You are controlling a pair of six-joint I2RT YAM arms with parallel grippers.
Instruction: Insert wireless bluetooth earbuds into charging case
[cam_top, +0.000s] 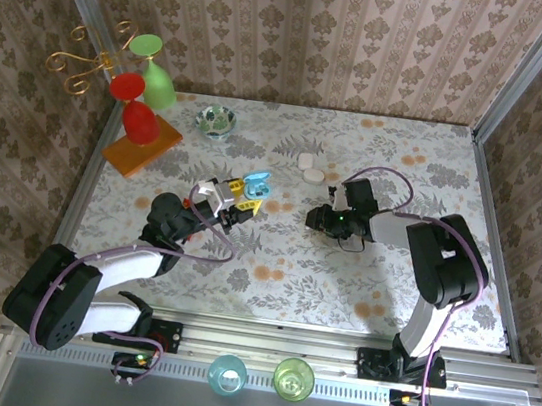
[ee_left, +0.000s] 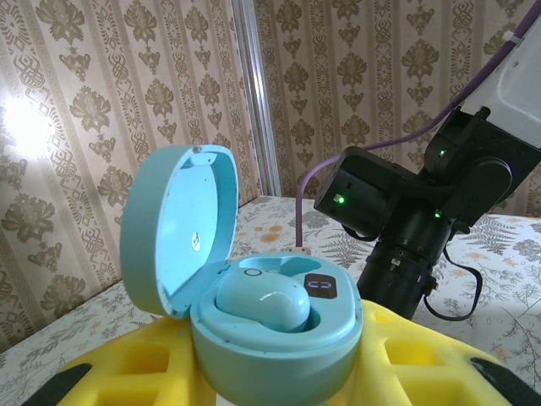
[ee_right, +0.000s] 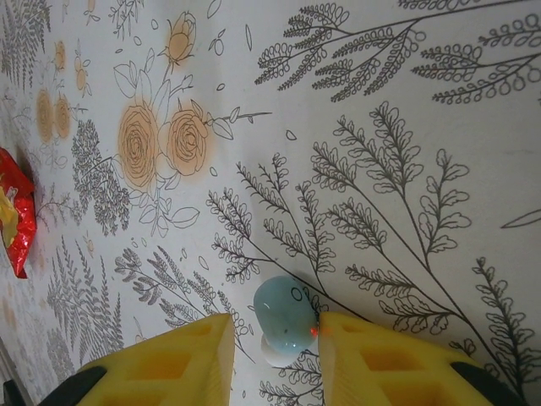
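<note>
While I work outward from the near rail in the overhead view, a blue tumbler (cam_top: pixel 227 374) and a green tumbler (cam_top: pixel 293 378) stand between the arm bases. Beyond them, left of centre, my left hand (cam_top: pixel 239 199) is closed on the open charging case (ee_left: pixel 279 338), which it holds clear of the bench (cam_top: pixel 282 265). From above, that case is just a blue fleck. The left wrist camera gives me the detail: lid (ee_left: pixel 173 228) tipped back to the left, and one seated earbud (ee_left: pixel 262 306) in its well.

Right of centre, my right hand (ee_right: pixel 275 328) is down at the floral bench top. Overhead I cannot read its jaws. The right wrist camera shows them partly open, straddling a loose earbud (ee_right: pixel 286 321), pale blue, lying at the bottom middle of that frame. One finger is at its edge and the other stands off, so nothing is gripped.

Farther back lie two white rounded pieces (cam_top: pixel 313 176), then a green glass bowl (cam_top: pixel 216 120). Red and green goblets (cam_top: pixel 139 122) hang on an orange stand (cam_top: pixel 136 156) at upper left.
</note>
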